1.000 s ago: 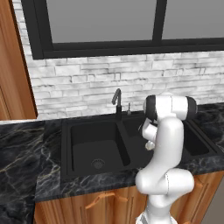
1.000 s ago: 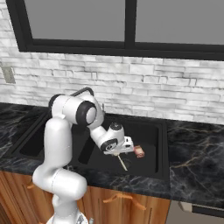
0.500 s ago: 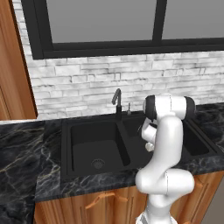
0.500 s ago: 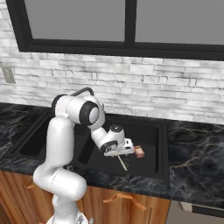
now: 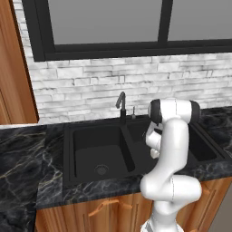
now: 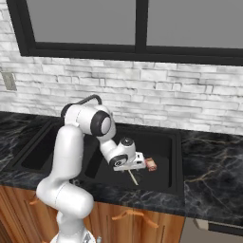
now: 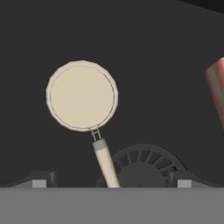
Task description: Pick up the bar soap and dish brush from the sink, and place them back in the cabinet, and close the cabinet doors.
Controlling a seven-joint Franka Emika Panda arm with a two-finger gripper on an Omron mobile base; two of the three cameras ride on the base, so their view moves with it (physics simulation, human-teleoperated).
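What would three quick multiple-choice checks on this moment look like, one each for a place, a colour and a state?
1. Where does the dish brush lie?
A. on the counter
B. in the sink basin, handle across the drain
C. on the windowsill

2. What colour is the brush head?
A. cream
B. blue
C. black

3. How does the gripper stand?
A. shut on the brush
B. shut on the bar soap
C. open, holding nothing

Answers: 1 B, the hand view shows the brush on the dark basin floor, its handle crossing the drain. 2 A, the round head is pale cream. 3 C, the fingertips stand wide apart either side of the handle.
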